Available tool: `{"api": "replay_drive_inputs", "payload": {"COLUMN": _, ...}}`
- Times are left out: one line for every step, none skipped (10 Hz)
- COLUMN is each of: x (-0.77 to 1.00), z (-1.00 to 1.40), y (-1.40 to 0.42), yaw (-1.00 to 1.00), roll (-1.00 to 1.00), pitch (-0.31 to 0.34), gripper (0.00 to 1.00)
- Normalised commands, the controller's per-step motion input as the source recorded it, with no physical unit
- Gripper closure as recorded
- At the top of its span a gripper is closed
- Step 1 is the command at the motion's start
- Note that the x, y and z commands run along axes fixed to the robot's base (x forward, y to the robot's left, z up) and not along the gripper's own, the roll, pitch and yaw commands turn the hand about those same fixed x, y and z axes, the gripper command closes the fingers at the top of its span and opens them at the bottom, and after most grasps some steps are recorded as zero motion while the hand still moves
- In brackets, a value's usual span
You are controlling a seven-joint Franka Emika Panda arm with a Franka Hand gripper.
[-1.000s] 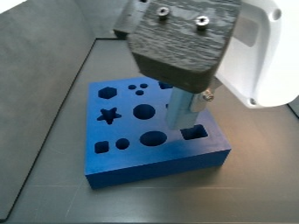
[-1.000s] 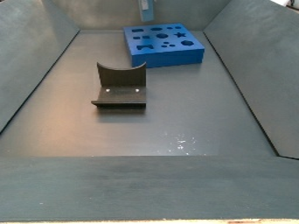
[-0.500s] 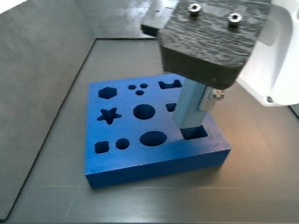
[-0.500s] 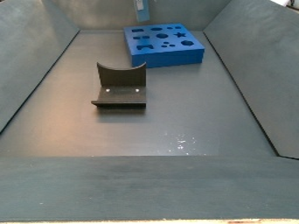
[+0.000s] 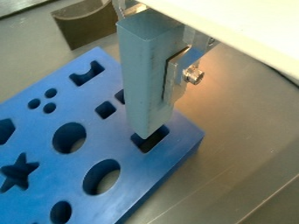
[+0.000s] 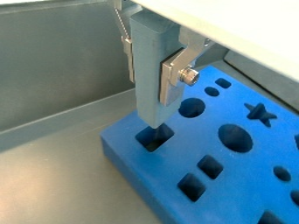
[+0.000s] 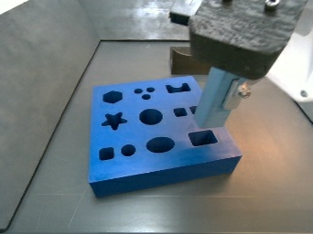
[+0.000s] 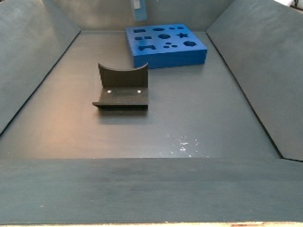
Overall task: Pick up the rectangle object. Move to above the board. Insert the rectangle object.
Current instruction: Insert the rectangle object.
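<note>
Tool (image 7: 221, 101) now over board corner, shifted sideways and higher than half second ago, clamped on tall slim light-blue rectangular block (image 5: 149, 74). Block upright, lower end just above rectangular cut-out (image 6: 153, 136) near corner of thick bright-blue slab with shaped holes (image 7: 132, 137). Not yet entered. Judgement: alignment looks close; straight descent next. Dark bracket fixture (image 8: 120, 87) well apart on floor.

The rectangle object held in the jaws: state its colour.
Plain matte light blue, paler than the bright-blue board; the rectangle object shows best in a wrist view, clamped in the gripper.
</note>
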Motion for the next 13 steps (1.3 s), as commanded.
{"api": "replay_drive_inputs", "payload": {"x": 0.01, "z": 0.00, "y": 0.00, "yaw": 0.00, "roll": -0.06, "pitch": 0.000, "gripper": 1.00}}
{"api": "replay_drive_inputs", "payload": {"x": -0.19, "z": -0.25, "y": 0.01, "yaw": -0.05, "roll": -0.25, "pitch": -0.911, "gripper": 1.00}}
{"api": "replay_drive_inputs", "payload": {"x": -0.47, "z": -0.11, "y": 0.07, "yaw": -0.13, "roll": -0.32, "pitch": -1.000, "gripper": 1.00}}
{"api": "replay_drive_inputs", "payload": {"x": -0.51, "z": 0.00, "y": 0.03, "yaw": -0.15, "roll": -0.19, "pitch": -0.914, "gripper": 1.00}}
{"api": "replay_drive_inputs", "payload": {"x": 0.00, "z": 0.00, "y": 0.03, "yaw": 0.00, "roll": -0.05, "pitch": 0.000, "gripper": 1.00}}
{"api": "replay_drive_inputs", "payload": {"x": 0.00, "z": -0.05, "y": 0.00, "yaw": 0.04, "roll": -0.03, "pitch": -0.251, "gripper": 1.00}}
{"api": "replay_drive_inputs", "payload": {"x": -0.03, "z": -0.02, "y": 0.00, "yaw": 0.00, "roll": 0.00, "pitch": -0.086, "gripper": 1.00}}
{"api": "replay_drive_inputs", "payload": {"x": 0.00, "z": 0.00, "y": 0.00, "yaw": 0.00, "roll": 0.00, "pitch": -0.040, "gripper": 1.00}}
{"api": "replay_drive_inputs", "payload": {"x": 0.00, "z": 0.00, "y": 0.00, "yaw": 0.00, "roll": 0.01, "pitch": -0.020, "gripper": 1.00}}
{"api": "replay_drive_inputs", "payload": {"x": 0.00, "z": -0.29, "y": -0.04, "yaw": 0.00, "roll": 0.21, "pitch": -0.326, "gripper": 1.00}}
{"api": "replay_drive_inputs", "payload": {"x": 0.00, "z": -0.57, "y": -0.11, "yaw": -0.01, "roll": 0.34, "pitch": -0.577, "gripper": 1.00}}
{"api": "replay_drive_inputs", "payload": {"x": -0.01, "z": -0.47, "y": -0.06, "yaw": -0.02, "roll": 0.33, "pitch": -0.486, "gripper": 1.00}}
{"api": "replay_drive_inputs", "payload": {"x": 0.00, "z": 0.00, "y": 0.00, "yaw": 0.00, "roll": -0.01, "pitch": -0.009, "gripper": 1.00}}
